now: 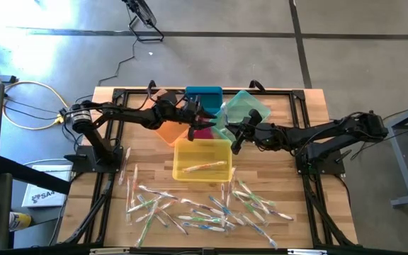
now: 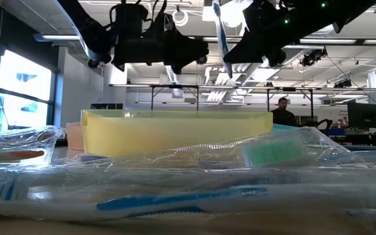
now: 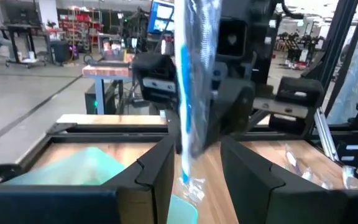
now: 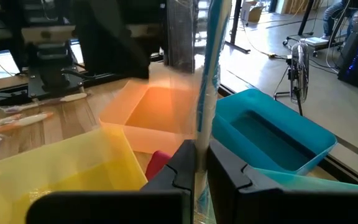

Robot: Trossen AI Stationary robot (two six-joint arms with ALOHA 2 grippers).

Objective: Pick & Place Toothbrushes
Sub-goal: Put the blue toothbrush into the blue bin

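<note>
Your right gripper (image 4: 196, 163) hangs above the cluster of bins at the middle of the table, its fingers pressed together on a wrapped blue toothbrush (image 4: 207, 74) that stands upright between them. In the low view that same brush hangs from the dark gripper above the yellow bin (image 2: 175, 130).

Your left gripper (image 3: 194, 165) faces the right one from the left side, fingers spread with a gap between them; the blue toothbrush sits in front of that gap, and you cannot tell whether the left fingers touch it.

From above you see 1 toothbrush already lying in the yellow bin (image 1: 205, 166). The rest of the toothbrushes (image 1: 204, 209) lie scattered across the near part of the table (image 1: 289, 177). Behind the yellow bin stand an orange bin (image 4: 154, 115), a blue bin (image 4: 272, 134) and a pale green bin (image 1: 245, 108).
</note>
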